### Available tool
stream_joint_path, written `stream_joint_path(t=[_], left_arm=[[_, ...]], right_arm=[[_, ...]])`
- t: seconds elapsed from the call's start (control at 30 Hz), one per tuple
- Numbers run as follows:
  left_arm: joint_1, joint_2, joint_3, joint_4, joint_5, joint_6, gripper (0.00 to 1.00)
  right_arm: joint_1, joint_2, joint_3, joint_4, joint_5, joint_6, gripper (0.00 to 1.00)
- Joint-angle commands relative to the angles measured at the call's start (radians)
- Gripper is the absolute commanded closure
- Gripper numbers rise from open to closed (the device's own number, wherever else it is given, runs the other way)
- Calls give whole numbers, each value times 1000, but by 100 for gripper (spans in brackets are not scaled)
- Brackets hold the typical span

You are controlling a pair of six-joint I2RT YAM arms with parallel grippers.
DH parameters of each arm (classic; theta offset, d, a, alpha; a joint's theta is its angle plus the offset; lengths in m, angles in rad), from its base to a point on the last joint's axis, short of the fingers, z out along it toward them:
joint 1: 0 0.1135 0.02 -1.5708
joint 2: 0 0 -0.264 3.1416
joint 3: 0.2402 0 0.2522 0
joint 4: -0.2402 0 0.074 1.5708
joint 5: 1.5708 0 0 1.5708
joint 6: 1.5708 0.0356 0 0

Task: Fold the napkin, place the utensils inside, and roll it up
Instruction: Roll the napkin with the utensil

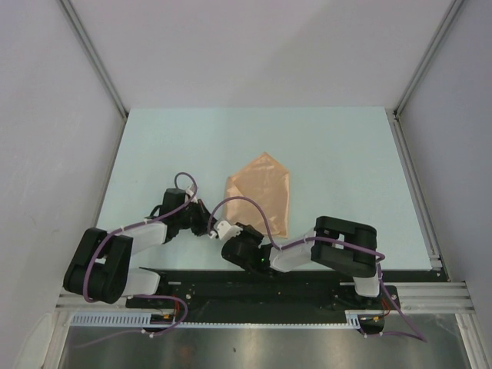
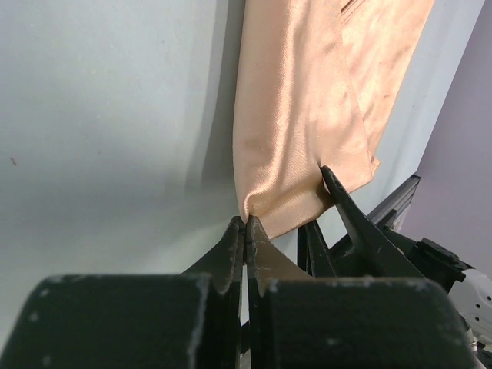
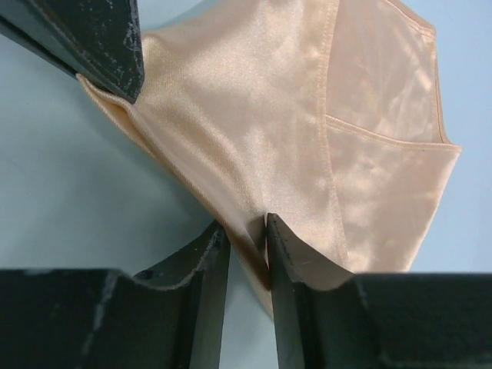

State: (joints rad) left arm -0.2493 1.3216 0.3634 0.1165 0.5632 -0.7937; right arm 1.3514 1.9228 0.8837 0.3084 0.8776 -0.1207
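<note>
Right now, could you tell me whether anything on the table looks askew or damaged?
Only the napkin: its fold is lopsided, pointed at the far end, edges not lined up. No tear or spill shows.

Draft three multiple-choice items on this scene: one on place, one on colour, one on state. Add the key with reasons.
1. On the table, the napkin lies: A) at the far left corner; B) centrally, toward the near edge; C) at the far right corner.
2. The napkin is: A) peach-orange; B) dark blue; C) green.
3. The left gripper is: A) wide open above bare table; B) shut on the napkin's edge; C) holding a cup.
Key: 1 B, the top view shows it central and near; 2 A, every view shows shiny peach cloth; 3 B, its fingers meet with cloth pinched between them.
</note>
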Motion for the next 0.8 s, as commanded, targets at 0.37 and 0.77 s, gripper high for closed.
stream_joint_path(t=[0.37, 0.77], left_arm=[[10, -93, 40, -47, -86, 56, 31], [13, -383, -93, -109, -330, 79, 14]], right_arm=[[-37, -11, 26, -103, -285, -8, 100], [-152, -96, 176, -403, -678, 116, 100]])
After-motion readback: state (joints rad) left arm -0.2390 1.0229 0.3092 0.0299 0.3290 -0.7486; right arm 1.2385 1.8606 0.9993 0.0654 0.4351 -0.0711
